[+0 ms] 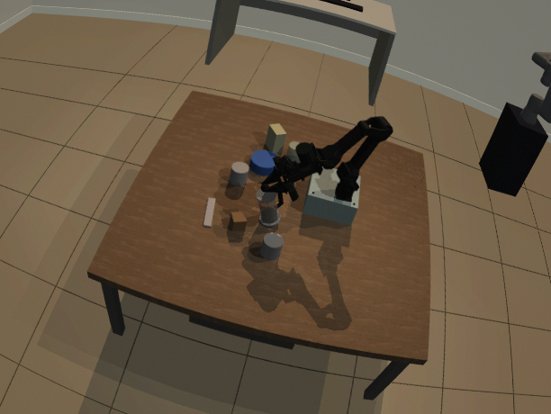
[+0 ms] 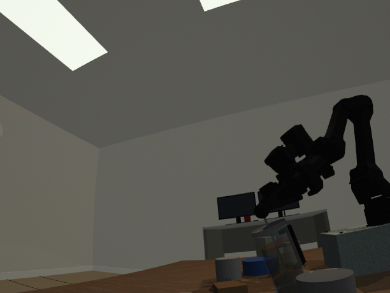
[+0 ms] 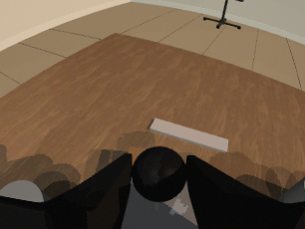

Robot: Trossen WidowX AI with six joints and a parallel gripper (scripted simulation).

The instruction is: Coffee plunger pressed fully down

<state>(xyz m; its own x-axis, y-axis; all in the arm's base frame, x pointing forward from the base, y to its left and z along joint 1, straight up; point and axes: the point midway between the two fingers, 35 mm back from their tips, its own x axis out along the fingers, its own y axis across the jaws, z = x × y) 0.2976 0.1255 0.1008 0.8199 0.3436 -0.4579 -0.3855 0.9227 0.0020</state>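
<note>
The coffee press (image 1: 269, 208) (image 2: 280, 250) is a clear cylinder with a grey lid (image 1: 266, 195) and a black handle (image 2: 296, 244). It leans, its top toward the left in the top and exterior views; its base ring (image 1: 269, 220) is on the table. My gripper (image 1: 265, 187) (image 3: 158, 161) is shut on the black plunger knob (image 2: 262, 211) (image 3: 159, 180), one finger on each side in the wrist view. The knob is just above the lid, with a short piece of rod (image 2: 266, 221) showing between them. The arm slants down to it from the right in the top and exterior views.
Two grey cylinders (image 1: 239, 174) (image 1: 272, 246), a brown block (image 1: 238, 220) and a white bar (image 1: 210, 212) (image 3: 190, 134) stand or lie around the press. A blue disc (image 1: 262, 163), a yellow block (image 1: 275, 139) and a pale cylinder (image 1: 293, 150) are behind. The arm's base box (image 1: 330, 208) is at right.
</note>
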